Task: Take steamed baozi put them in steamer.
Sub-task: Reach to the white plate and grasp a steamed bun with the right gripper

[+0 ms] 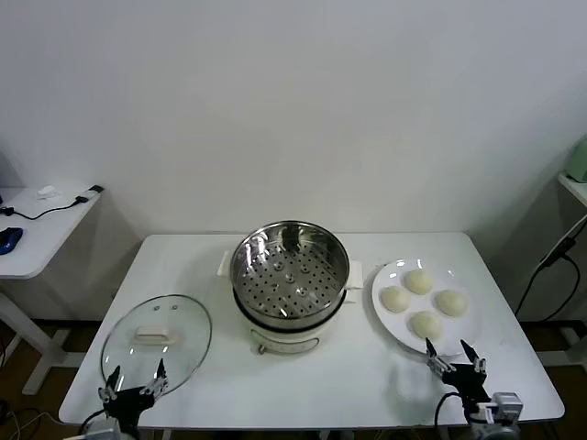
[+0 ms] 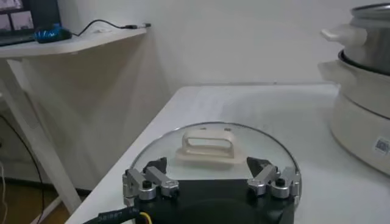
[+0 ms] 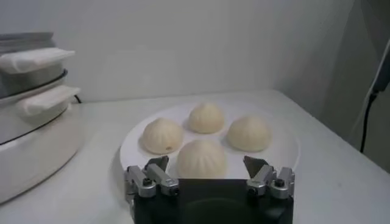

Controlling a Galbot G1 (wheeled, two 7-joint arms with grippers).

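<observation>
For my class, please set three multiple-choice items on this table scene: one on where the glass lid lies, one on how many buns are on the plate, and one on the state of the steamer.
1. Where does the glass lid lie?
A. On the steamer
B. On the table, to the left of the steamer
C. On the plate

2. How many buns are on the white plate?
A. Two
B. Three
C. Four

3. What state is the steamer in?
A. Uncovered and empty
B. Covered by its lid
C. Uncovered with buns inside

Answers:
1. B, the lid rests flat on the table just beyond the left gripper.
2. C, four cream-white buns sit together on the plate, beyond the open right gripper.
3. A, the head view shows the bare perforated tray with nothing on it.
</observation>
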